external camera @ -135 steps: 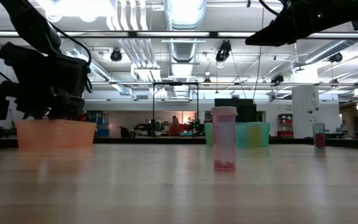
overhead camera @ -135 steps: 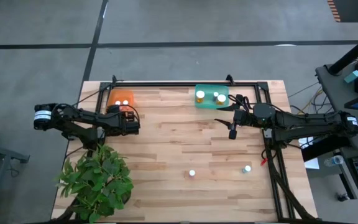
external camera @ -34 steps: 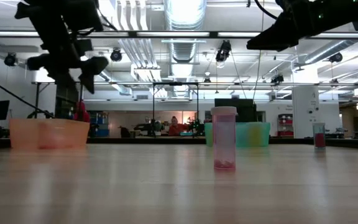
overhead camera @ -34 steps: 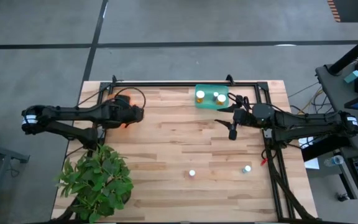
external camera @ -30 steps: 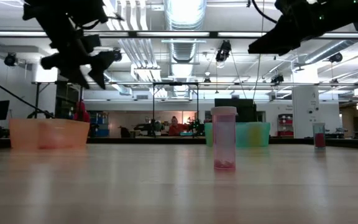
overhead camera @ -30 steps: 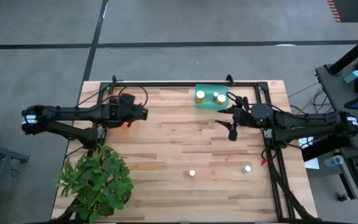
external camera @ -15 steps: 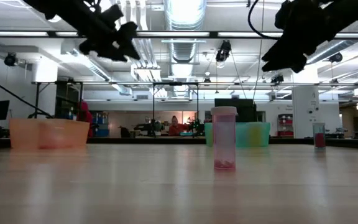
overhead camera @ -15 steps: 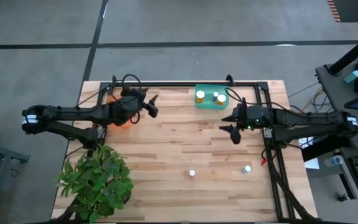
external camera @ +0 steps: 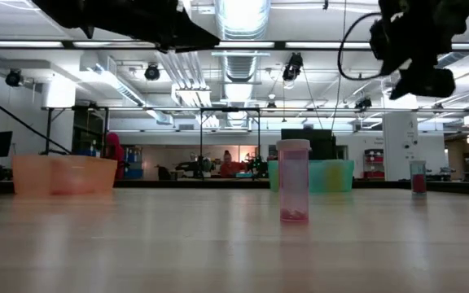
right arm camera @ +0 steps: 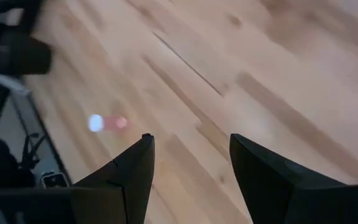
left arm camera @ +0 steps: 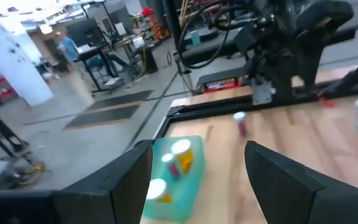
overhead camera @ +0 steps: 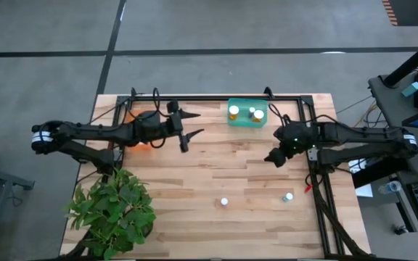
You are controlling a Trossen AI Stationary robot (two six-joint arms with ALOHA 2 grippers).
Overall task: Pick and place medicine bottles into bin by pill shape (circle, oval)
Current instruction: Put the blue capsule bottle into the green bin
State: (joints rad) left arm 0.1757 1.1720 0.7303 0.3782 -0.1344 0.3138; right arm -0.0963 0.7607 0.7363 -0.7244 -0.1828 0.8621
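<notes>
Two small white-capped medicine bottles stand on their bases on the wooden table, one near the middle front (overhead camera: 224, 202) and one to its right (overhead camera: 288, 196); both show in the low view (external camera: 293, 181) (external camera: 418, 177). Three more bottles stand in the green bin (overhead camera: 247, 116) at the far edge. The orange bin (overhead camera: 139, 119) at the far left is partly hidden under my left arm. My left gripper (overhead camera: 194, 130) is open and empty, in the air right of the orange bin. My right gripper (overhead camera: 271, 158) is open and empty, below the green bin, above bare table.
A potted green plant (overhead camera: 113, 210) stands at the near left corner. A black frame (overhead camera: 216, 97) runs along the table's far edge and down its right side (overhead camera: 318, 188). Bare wood lies between the two arms.
My left gripper has gone from above the orange bin toward the table's right and risen, staying open. My right gripper has turned and shifted a little toward the near edge, staying open. The bottles on the table have kept still.
</notes>
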